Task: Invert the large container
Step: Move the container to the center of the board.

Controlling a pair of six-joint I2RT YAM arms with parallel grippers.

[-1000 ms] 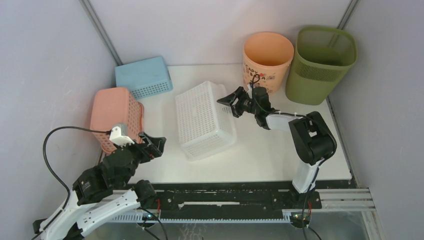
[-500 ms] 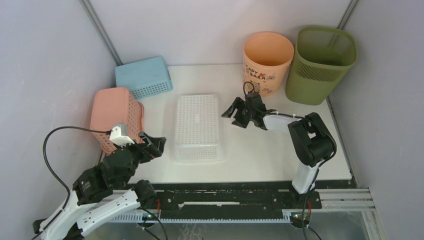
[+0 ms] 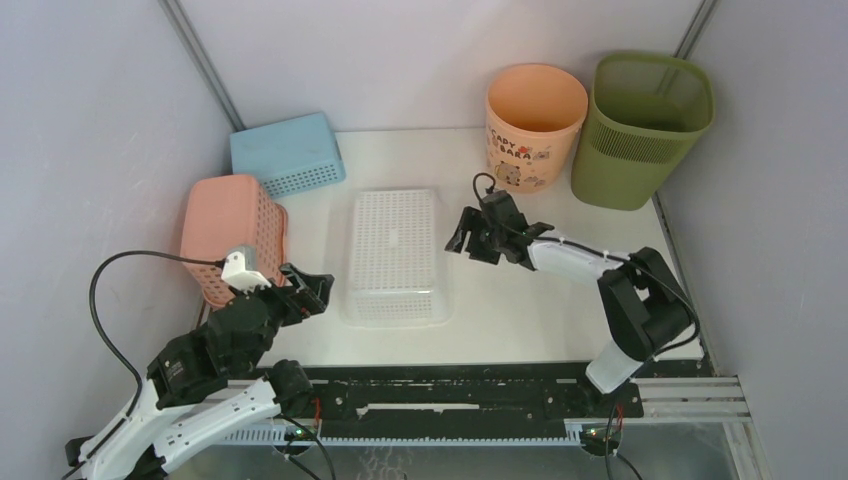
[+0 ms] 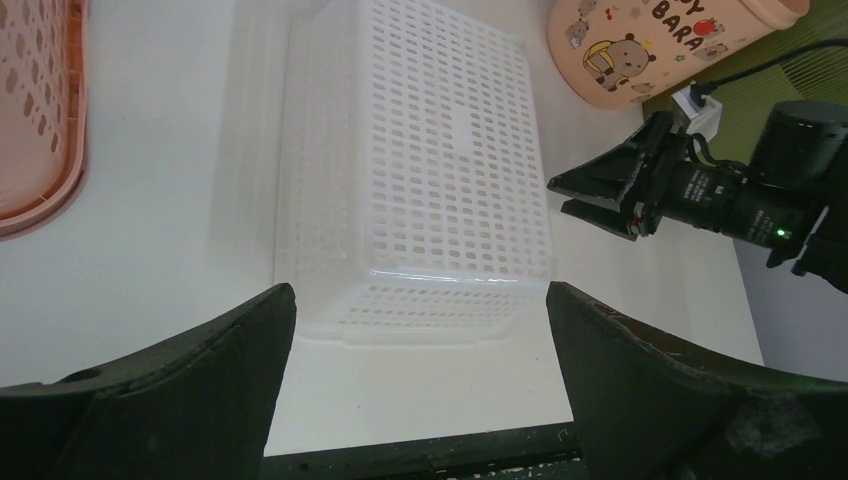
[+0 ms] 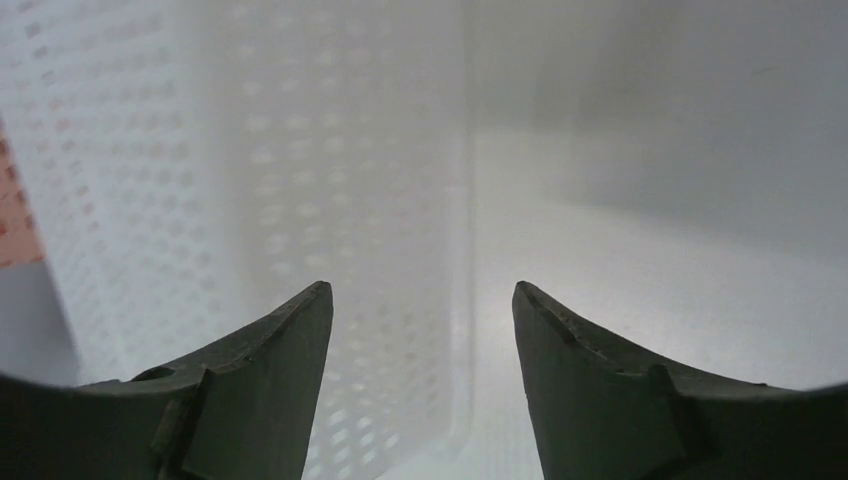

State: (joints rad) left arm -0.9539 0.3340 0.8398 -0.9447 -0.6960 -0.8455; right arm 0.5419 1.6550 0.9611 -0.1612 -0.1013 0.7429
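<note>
A tall olive-green bin point(image 3: 645, 140) stands upright with its mouth up at the table's back right corner; an edge of it shows in the left wrist view point(image 4: 812, 55). The large container, a white mesh basket point(image 3: 395, 255), lies bottom up at mid-table, also in the left wrist view point(image 4: 415, 170) and blurred in the right wrist view point(image 5: 330, 200). My right gripper point(image 3: 461, 231) is open and empty just right of the basket point(image 5: 420, 287), well short of the bin. My left gripper point(image 3: 315, 290) is open and empty at the front left point(image 4: 420, 400).
A peach bucket point(image 3: 535, 115) with a cartoon print stands just left of the green bin. A blue basket point(image 3: 288, 152) lies bottom up at the back left and a pink basket point(image 3: 230, 235) at the left edge. Grey walls close in both sides.
The white basket was tilted up on its edge by my right gripper; it has dropped flat, bottom up. My right gripper has come off it and sits lower. The left arm has barely moved.
</note>
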